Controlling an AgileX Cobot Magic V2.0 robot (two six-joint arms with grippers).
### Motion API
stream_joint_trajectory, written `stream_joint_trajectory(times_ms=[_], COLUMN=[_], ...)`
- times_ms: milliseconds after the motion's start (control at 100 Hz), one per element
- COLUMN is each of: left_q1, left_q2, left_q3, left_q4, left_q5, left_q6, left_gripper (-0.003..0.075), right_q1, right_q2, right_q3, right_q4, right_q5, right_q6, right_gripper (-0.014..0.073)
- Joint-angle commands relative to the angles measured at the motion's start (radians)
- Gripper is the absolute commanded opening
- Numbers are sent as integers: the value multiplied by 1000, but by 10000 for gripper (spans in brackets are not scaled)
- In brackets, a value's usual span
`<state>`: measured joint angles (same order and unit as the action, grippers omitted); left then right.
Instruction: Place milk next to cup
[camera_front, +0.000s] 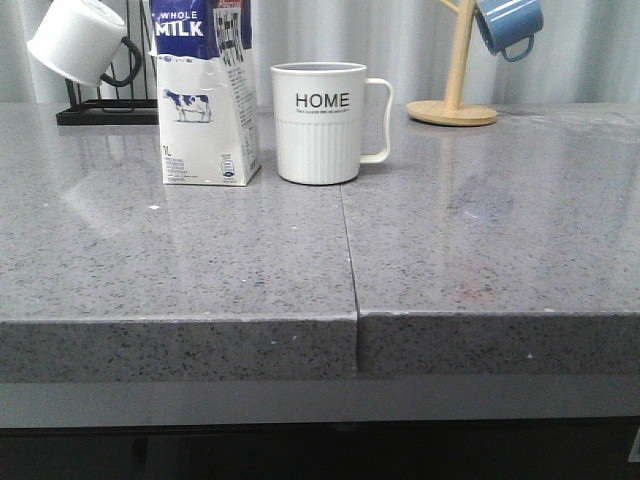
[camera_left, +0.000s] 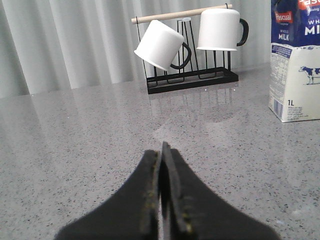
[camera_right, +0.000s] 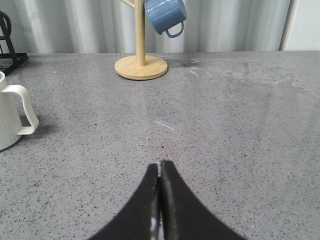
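The milk (camera_front: 205, 95), a tall white carton with a blue top and a cow picture, stands upright on the grey table, just left of the cup (camera_front: 322, 122). The cup is a white ribbed mug lettered "HOME", its squared handle pointing right. A narrow gap separates them. The milk also shows in the left wrist view (camera_left: 295, 60); the cup's handle shows in the right wrist view (camera_right: 22, 115). My left gripper (camera_left: 161, 150) is shut and empty, low over bare table, apart from the milk. My right gripper (camera_right: 160, 167) is shut and empty, apart from the cup. Neither gripper shows in the front view.
A black rack (camera_left: 192, 82) with two plain white mugs (camera_left: 161, 45) stands behind the milk. A wooden mug tree (camera_front: 452, 100) with a blue mug (camera_front: 508, 25) stands at the back right. A seam (camera_front: 348, 245) splits the table (camera_front: 200, 270); its front edge is near.
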<state>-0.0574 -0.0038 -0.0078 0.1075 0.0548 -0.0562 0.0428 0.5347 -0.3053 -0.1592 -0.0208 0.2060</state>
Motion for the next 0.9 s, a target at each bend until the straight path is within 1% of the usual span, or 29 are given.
stream_joint_trajectory(times_ms=[0,170,340,510,610,740,860,890], left_q1=[-7,-7,-7,-7,-7,-7,-7,-7], left_q2=[-33,-33,-33,-33,-33,-33,-33,-33], left_q3=[51,51,51,51,51,51,51,51], left_q4=[-9,-9,-9,-9,-9,-9,-9,-9], left_q5=[-74,-74,-74,-74,-74,-74,-74,-74], left_q6=[-8,-8,-8,-8,-8,-8,-8,-8], left_gripper=[-21,-20,-20,-20,-21,-20,-20,-20], right_q1=[-6,-7,-5,-5,-5,-5,4,6], right_q2=[0,-29,-186,-371,-474,-569,-564,-564], right_q3=[-20,-2,75,172,222,278,316,315], right_q4=[-10,-5,47,159,206,205,159,152], right_q5=[-73,-76,-76,-72,-71,-61,-64,-40], right_q6=[1,-16,-31,-153,-194,-194,-180,-178], right_gripper=[-122,-122,-122,-122,-122,-122,-122,-122])
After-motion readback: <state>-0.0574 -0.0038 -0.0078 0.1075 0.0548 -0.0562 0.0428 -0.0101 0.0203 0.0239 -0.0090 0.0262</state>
